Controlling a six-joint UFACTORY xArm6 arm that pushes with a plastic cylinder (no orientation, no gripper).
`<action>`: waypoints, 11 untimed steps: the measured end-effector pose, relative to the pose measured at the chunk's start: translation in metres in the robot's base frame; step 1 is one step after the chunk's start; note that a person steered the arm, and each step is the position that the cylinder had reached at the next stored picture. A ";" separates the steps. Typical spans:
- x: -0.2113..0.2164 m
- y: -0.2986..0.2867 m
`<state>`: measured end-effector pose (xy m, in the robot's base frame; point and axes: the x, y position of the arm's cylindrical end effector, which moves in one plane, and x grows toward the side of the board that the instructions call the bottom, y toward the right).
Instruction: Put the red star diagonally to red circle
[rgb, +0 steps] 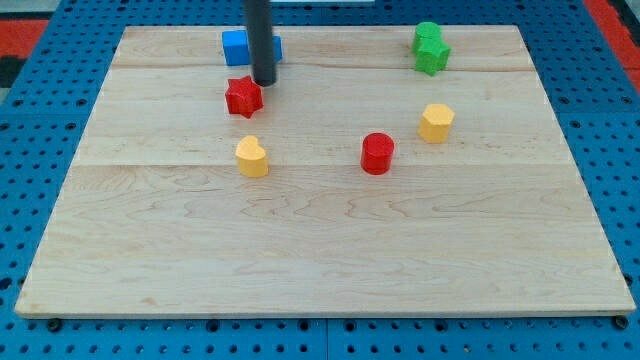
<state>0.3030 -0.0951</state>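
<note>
My tip (264, 82), a bare rod with no hand to open or close, sits just above-right of the red star (243, 97); circling to its left side would best steer it toward the red circle (377, 153).

The rod (261, 40) runs out of the view's top, so its upper part is cut off. It hides parts of two blue blocks (234, 46), and the right one's shape stays unclear.

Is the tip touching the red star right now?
Cannot tell. In the camera view, my tip sits at the red star's upper right edge with no visible gap, but contact isn't plainly shown.
</note>
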 end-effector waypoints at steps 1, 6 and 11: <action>0.011 -0.032; 0.050 -0.037; 0.032 0.031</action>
